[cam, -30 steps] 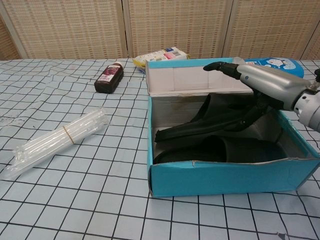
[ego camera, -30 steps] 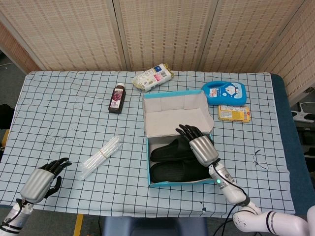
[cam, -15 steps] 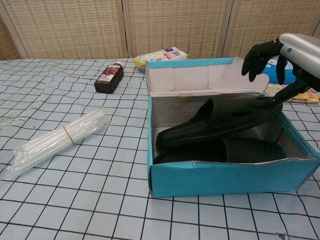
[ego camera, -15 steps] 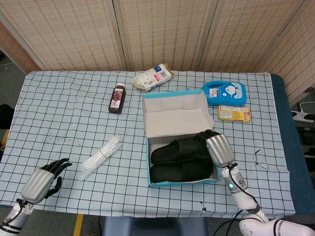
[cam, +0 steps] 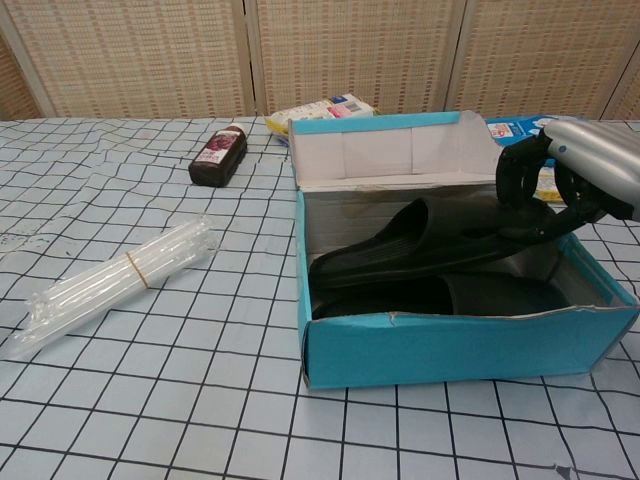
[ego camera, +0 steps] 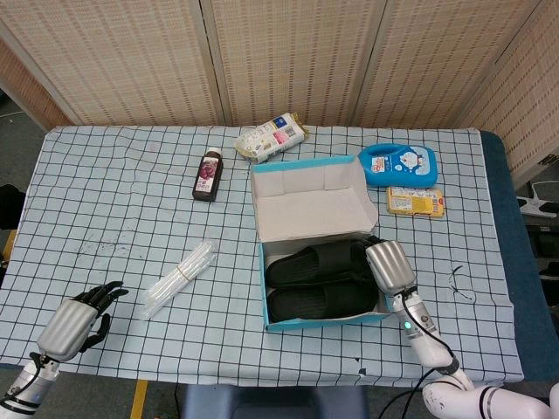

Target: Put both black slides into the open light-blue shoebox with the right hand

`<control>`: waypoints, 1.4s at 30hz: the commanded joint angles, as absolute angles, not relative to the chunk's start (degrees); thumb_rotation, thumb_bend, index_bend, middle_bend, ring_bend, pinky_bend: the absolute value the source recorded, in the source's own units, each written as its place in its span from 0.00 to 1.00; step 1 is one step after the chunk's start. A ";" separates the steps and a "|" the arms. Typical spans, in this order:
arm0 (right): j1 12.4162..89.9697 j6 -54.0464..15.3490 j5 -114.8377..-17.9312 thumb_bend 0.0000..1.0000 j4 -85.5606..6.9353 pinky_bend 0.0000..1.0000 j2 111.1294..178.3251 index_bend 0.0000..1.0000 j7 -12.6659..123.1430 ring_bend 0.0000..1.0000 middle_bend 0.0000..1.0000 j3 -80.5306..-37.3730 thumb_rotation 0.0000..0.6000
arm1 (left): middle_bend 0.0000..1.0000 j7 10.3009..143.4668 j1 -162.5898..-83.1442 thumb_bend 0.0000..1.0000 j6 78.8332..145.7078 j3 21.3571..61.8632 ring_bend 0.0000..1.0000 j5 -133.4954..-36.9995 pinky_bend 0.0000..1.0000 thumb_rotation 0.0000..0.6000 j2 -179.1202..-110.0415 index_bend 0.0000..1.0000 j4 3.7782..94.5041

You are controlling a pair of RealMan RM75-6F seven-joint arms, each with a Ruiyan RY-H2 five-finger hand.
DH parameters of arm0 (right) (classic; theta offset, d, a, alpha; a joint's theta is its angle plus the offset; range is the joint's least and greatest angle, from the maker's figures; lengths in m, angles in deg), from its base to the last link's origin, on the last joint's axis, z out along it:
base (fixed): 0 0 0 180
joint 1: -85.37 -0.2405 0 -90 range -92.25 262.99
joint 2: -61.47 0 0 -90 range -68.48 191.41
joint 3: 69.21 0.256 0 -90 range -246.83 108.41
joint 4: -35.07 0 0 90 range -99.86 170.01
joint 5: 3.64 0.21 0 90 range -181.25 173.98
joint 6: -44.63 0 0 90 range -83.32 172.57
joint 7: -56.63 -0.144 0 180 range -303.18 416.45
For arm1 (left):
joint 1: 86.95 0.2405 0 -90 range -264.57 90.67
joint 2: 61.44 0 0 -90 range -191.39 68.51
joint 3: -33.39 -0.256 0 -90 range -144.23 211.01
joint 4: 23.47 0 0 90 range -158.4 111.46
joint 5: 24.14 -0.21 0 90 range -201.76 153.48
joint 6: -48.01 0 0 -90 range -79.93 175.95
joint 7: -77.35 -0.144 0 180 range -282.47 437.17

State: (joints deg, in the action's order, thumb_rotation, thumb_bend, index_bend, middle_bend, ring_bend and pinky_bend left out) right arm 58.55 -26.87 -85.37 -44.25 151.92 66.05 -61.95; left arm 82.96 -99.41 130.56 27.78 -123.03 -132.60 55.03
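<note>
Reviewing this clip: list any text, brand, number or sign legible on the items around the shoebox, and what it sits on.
No text can be read in either view.
Blue cartoon bottle: a character print, lettering blurred.
Yellow packet: print too small to read.
White snack bag: coloured label, blurred.
Dark bottle: label illegible.
Light-blue shoebox: no marking visible.

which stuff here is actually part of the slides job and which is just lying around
Part of the job:
- two black slides, both inside the box
- open light-blue shoebox
- right hand, at the box's right wall

Just lying about:
- dark bottle
- clear plastic tube bundle
- white snack packet
- blue cartoon container
- yellow packet
- left hand, resting idle near the table's edge
</note>
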 commanded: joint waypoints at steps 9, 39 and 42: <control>58.77 -25.72 -84.93 0.02 -42.07 0.68 153.07 0.57 65.19 0.47 0.56 -62.58 1.00 | 0.14 83.31 -99.39 0.71 130.56 27.73 0.23 -122.94 0.45 1.00 -132.47 0.21 55.06; 59.96 -26.55 -85.68 0.02 -46.78 0.68 149.79 0.53 64.29 0.43 0.56 -62.55 1.00 | 0.14 83.39 -99.52 0.71 130.24 27.58 0.23 -122.99 0.45 1.00 -132.38 0.21 55.17; 60.70 -29.51 -88.51 0.02 -49.60 0.68 148.07 0.50 63.73 0.40 0.56 -62.91 1.00 | 0.14 83.34 -99.51 0.71 130.06 27.54 0.23 -122.87 0.45 1.00 -132.44 0.21 55.14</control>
